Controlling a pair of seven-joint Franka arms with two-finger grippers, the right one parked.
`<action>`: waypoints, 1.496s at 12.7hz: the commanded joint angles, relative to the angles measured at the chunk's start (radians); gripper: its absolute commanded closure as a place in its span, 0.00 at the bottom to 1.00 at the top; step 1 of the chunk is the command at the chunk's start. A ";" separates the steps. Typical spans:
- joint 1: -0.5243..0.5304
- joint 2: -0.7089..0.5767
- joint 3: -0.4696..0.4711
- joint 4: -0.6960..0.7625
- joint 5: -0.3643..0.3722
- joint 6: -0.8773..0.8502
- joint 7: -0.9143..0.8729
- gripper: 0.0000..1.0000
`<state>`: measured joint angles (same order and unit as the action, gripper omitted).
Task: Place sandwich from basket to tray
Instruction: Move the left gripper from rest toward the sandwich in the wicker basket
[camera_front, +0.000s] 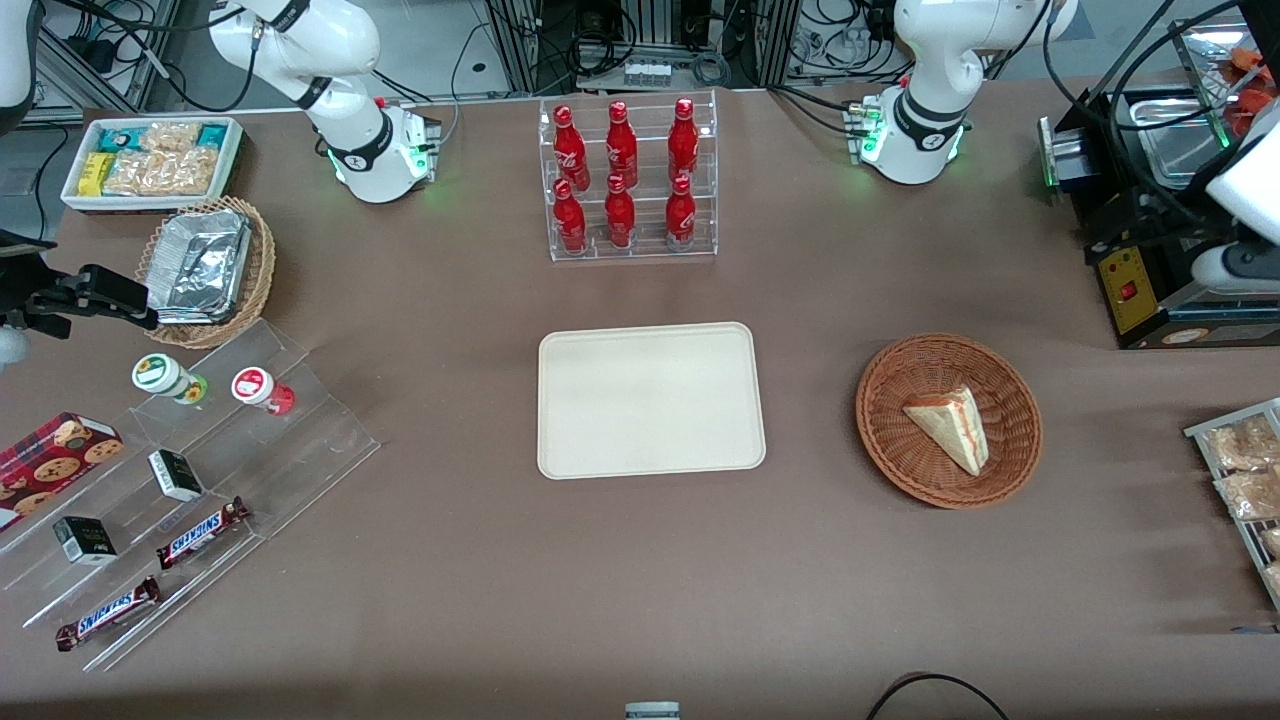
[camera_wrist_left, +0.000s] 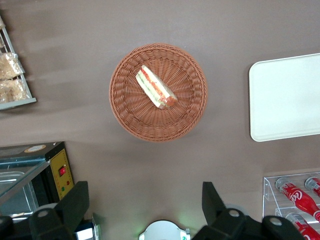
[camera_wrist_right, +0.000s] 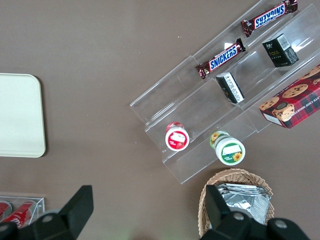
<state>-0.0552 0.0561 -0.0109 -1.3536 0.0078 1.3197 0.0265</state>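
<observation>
Nothing of the task is done yet, as far as you can judge: the sandwich (camera_front: 951, 425) lies inside the basket (camera_front: 890, 440), resting on its woven floor with the filling edge showing orange-red and green in the wrist view. The tray (camera_front: 650, 400) sits bare on the brown desk (camera_front: 640, 580), near the basket but clearly apart from it, toward the parked arm's end. The whole job is ahead of you: reach, grasp, lift, carry sideways, set down.

Your claw (camera_wrist_left: 142, 210) hangs high above the desk, well clear of the basket, with its two dark fingers (camera_wrist_left: 75, 205) spread wide apart and holding nothing. It looks straight down, and the basket lies roughly in line with the gap between the fingers. In the front view the working arm shows only as white links at the edge of the picture, above the black machine (camera_front: 1150, 250) at that end of the desk.

Nearer the arm bases than the tray stands a clear rack of red bottles (camera_front: 625, 180).
</observation>
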 joint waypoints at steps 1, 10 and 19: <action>0.006 -0.034 0.000 -0.036 -0.011 -0.013 0.010 0.00; 0.021 -0.091 0.026 -0.373 0.000 0.321 -0.025 0.00; 0.009 -0.012 0.019 -0.723 -0.011 0.881 -0.612 0.00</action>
<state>-0.0434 0.0348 0.0130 -2.0321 0.0055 2.1273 -0.4910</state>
